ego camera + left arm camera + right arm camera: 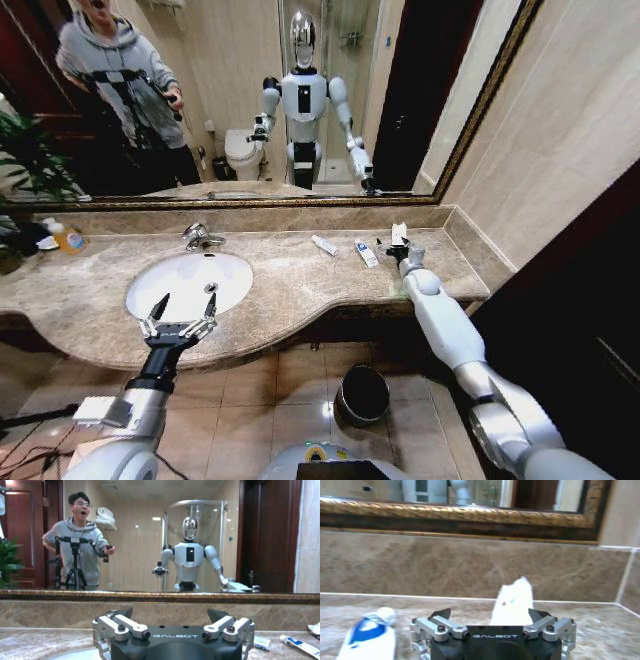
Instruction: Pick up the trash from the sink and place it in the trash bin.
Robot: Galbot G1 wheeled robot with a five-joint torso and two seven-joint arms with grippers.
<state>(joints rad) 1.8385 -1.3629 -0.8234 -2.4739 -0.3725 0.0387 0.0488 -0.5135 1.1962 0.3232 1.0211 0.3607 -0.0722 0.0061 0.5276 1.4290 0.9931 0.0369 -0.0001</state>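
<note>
The right pincer [398,250] stands wide around a white wrapper [514,600] at the desk's [290,290] back right. Best to sink lower, centre it, then close. That arm reaches forward, nearly straight. The left pincer [181,305], also wide, hovers over the sink [185,280]. The bin [362,395] sits on the floor.

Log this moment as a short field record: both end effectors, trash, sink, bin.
left end effector: open, over the sink's near rim
right end effector: open, on the counter at a white wrapper
trash: two white tubes on the counter
sink: basin looks bare
trash bin: on the floor below the counter
</note>
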